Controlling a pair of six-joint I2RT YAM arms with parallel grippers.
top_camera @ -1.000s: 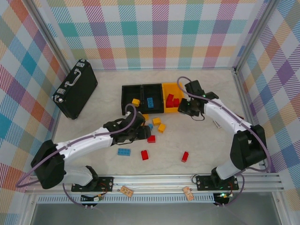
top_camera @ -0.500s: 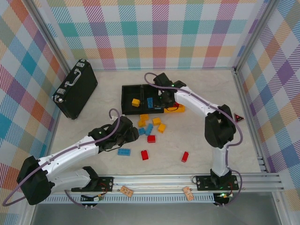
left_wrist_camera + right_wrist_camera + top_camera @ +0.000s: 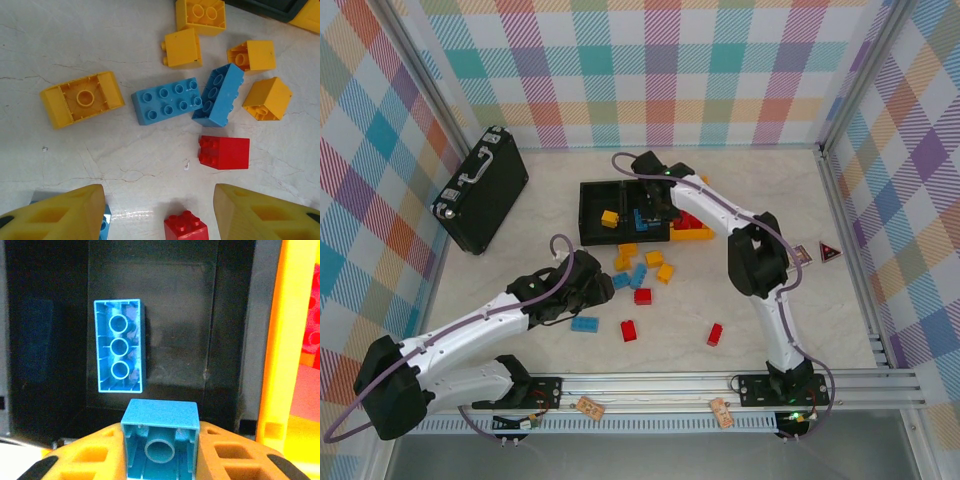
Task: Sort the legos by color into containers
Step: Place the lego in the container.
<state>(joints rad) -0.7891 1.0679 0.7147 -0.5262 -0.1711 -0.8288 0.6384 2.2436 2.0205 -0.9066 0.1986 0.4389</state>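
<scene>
Lego: blue, square, hollow underside.

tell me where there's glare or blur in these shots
Left wrist: bricks sharp, faint sheen on the table near the bottom edge. Right wrist: black bin dim inside, red bricks at the right edge blurred. Top external: even light, soft shadows.

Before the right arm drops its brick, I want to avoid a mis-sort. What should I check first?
1. Grip: right gripper shut on the small blue brick: ok.
2. Brick held over the middle black bin: ok.
3. Colour matches: a long blue brick lies in that bin: ok.
4. Held brick clear of the yellow bin wall: ok.
5. Other arm: left gripper open above the loose bricks, away from the bins: ok.
6. Drop height above the bin floor: cannot tell.
</scene>
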